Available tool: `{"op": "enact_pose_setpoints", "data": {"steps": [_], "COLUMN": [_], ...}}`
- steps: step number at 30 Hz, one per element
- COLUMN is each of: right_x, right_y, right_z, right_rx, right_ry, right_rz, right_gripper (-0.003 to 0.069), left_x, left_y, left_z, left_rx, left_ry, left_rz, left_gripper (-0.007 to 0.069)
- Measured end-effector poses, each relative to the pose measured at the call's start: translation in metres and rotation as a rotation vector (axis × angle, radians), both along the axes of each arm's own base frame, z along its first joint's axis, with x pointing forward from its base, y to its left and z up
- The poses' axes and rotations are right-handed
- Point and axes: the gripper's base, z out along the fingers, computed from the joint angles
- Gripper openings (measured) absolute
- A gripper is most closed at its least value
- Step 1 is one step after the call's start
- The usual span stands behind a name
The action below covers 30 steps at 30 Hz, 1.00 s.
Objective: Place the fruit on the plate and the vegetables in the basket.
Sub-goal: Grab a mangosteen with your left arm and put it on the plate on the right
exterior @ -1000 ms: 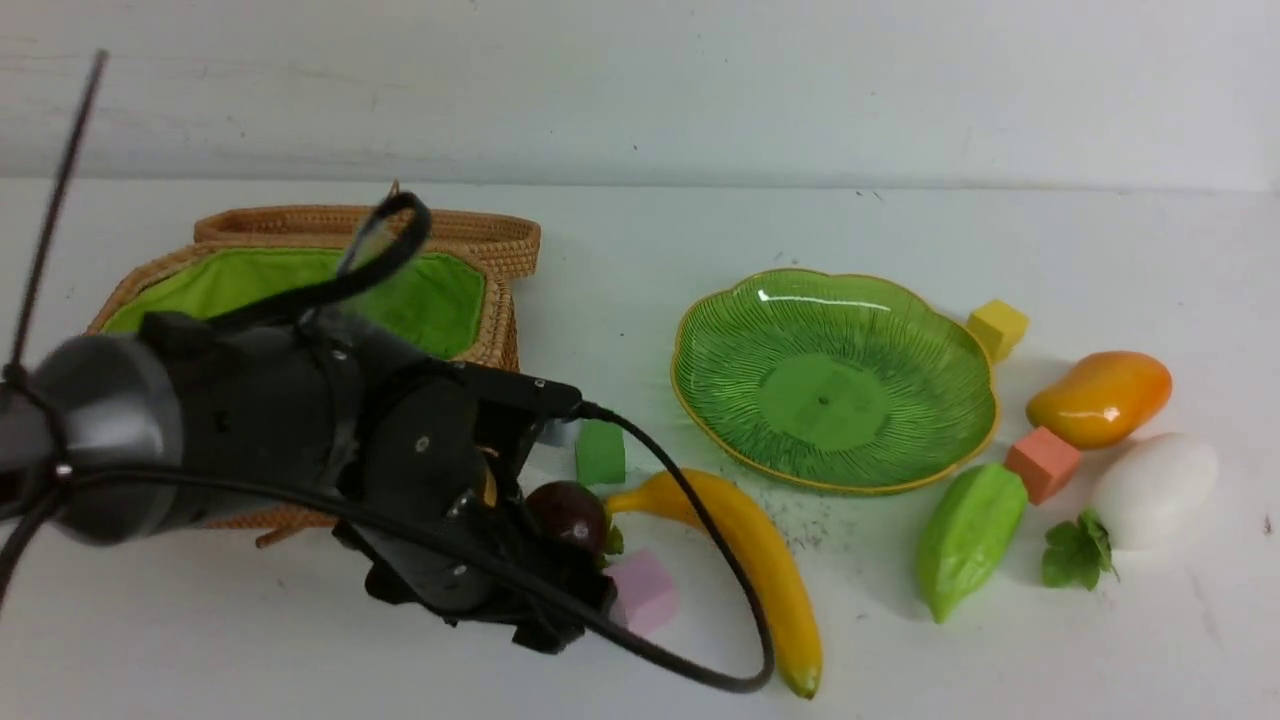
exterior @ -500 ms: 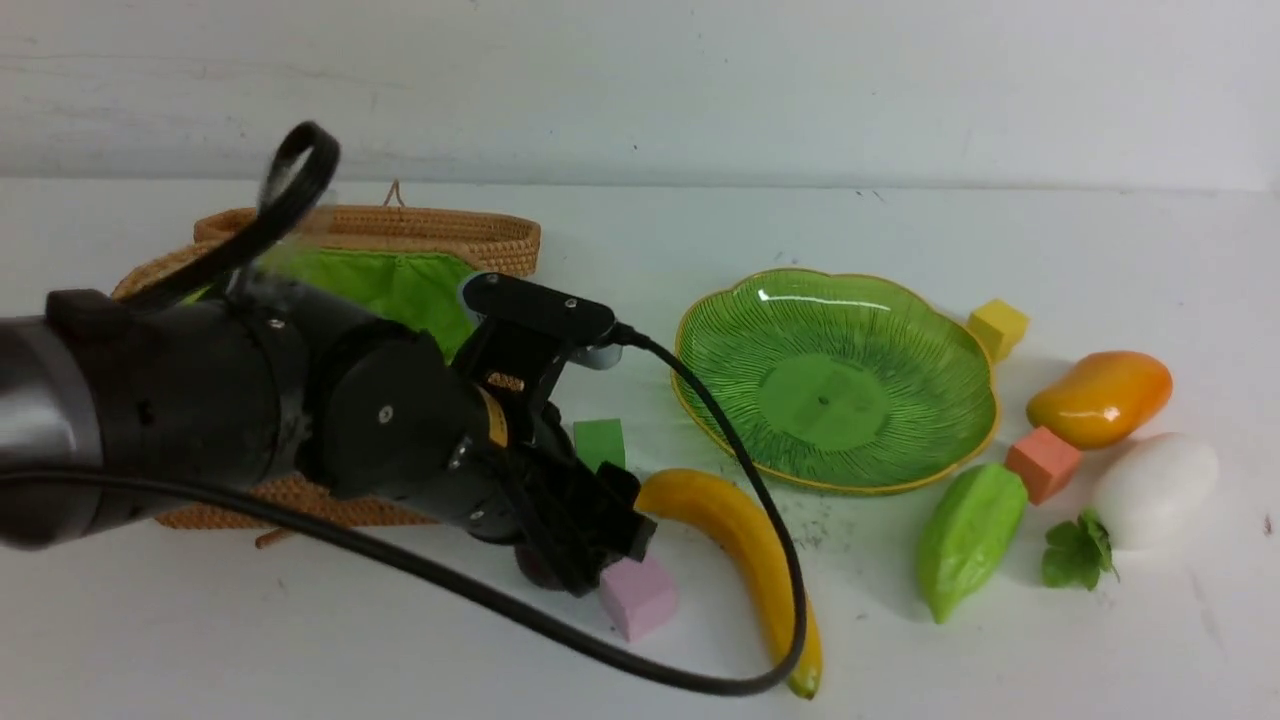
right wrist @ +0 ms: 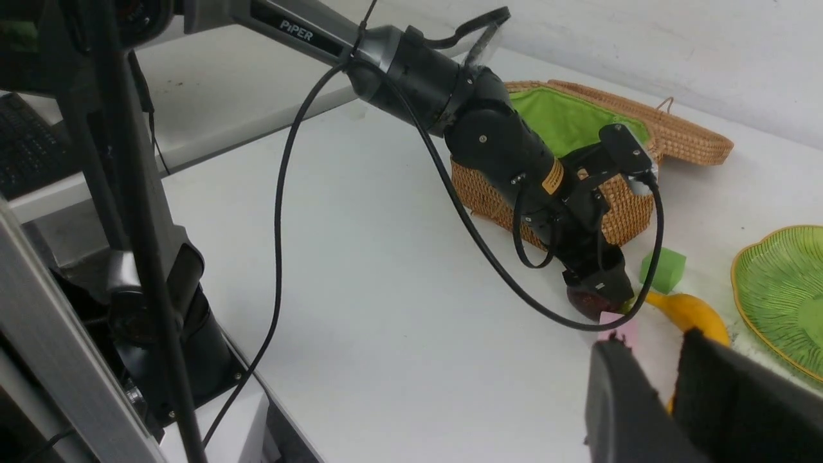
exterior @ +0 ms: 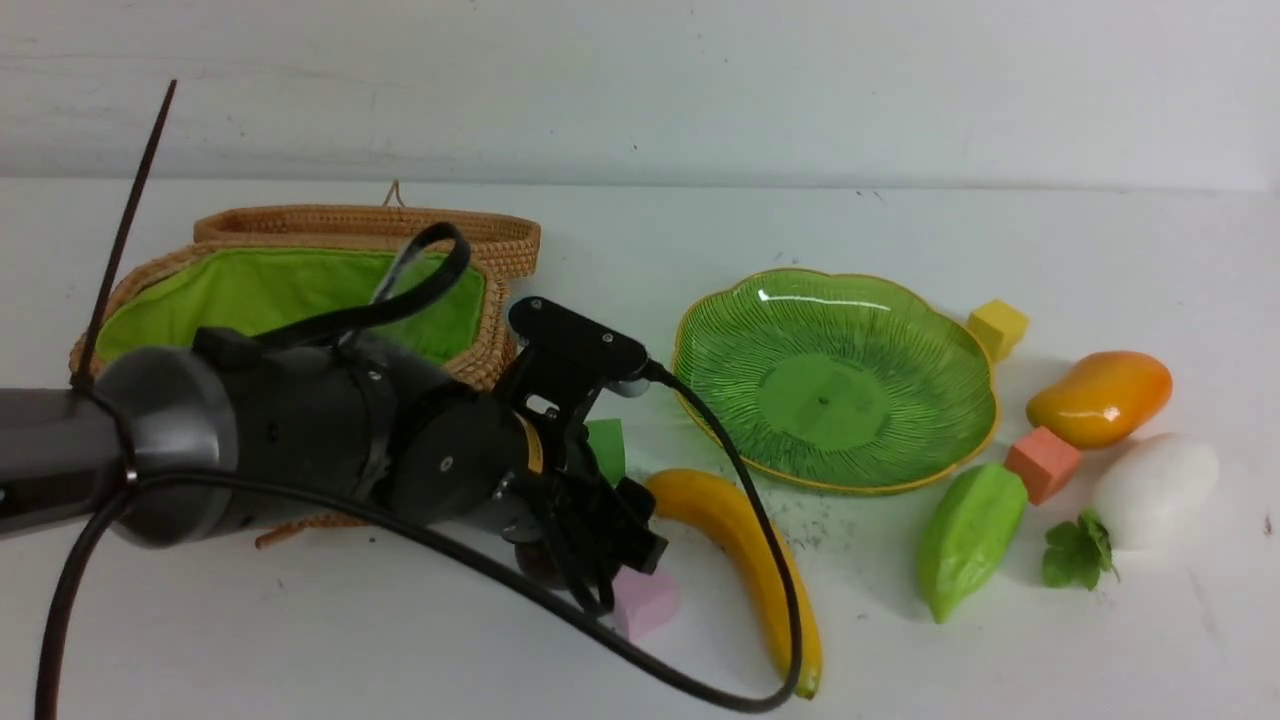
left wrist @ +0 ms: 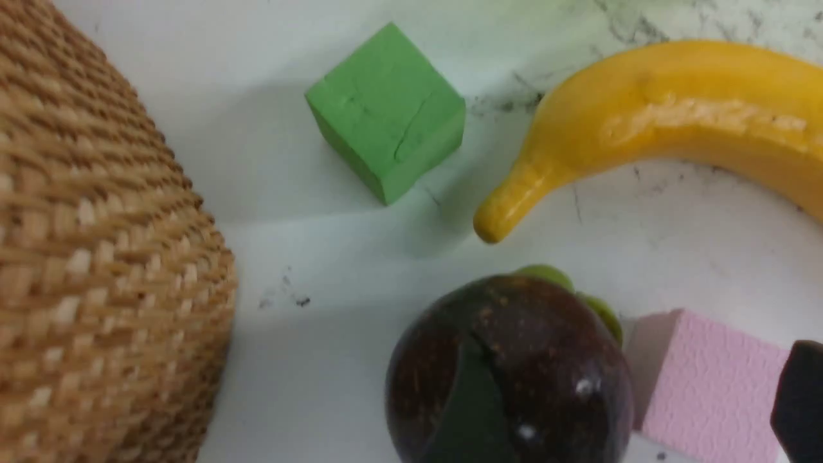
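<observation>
My left gripper point(exterior: 610, 560) hangs open, low over the table in front of the basket point(exterior: 300, 290). One finger point(left wrist: 469, 411) crosses the dark-purple mangosteen point(left wrist: 514, 360) and the other finger point(left wrist: 797, 399) stands beyond a pink cube point(left wrist: 694, 379). The banana point(exterior: 740, 560) lies just right of it. The green plate point(exterior: 835, 380) is bare. To its right lie the mango point(exterior: 1100, 398), the white radish point(exterior: 1155, 490) and the light-green ridged piece point(exterior: 968, 535). My right gripper point(right wrist: 649, 341) is raised off to the side, jaws slightly apart, holding nothing.
A green cube point(exterior: 605, 445) sits between basket and banana. An orange-pink cube point(exterior: 1042, 462) lies by the radish and a yellow cube point(exterior: 997, 325) behind the plate. The left arm's cable point(exterior: 770, 600) loops over the banana. The basket's lid point(exterior: 480, 235) lies open behind it.
My left gripper swung right and forward, over the mangosteen, which it now mostly hides in the front view. The banana has not moved. The right gripper's earlier position is not shown.
</observation>
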Motion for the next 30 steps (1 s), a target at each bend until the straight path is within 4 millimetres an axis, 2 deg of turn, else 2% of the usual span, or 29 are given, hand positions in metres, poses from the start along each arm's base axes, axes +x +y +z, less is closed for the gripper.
{"op": "enact_pose_setpoints", "data": {"steps": [16,23,30], "right_x": [0.000,0.000,-0.001], "right_y": [0.000,0.000,0.000], "right_z": [-0.001,-0.001,-0.001], "right_rx": [-0.005,-0.008,-0.010], "right_ry": [0.005,0.008,0.010], "right_rz": [0.003,0.005,0.006], "right_gripper": [0.0141,0.0144,0.0145], "left_x": [0.004,0.008,0.009], "left_y": [0.000,-0.001,-0.002], "left_z": [0.002,-0.017,-0.023], "left_rx": [0.073,0.124,0.134], "left_ry": [-0.092,-0.064,-0.056], "left_rz": [-0.080,-0.105,-0.110], "left_gripper": [0.0564,0.0564,0.0564]}}
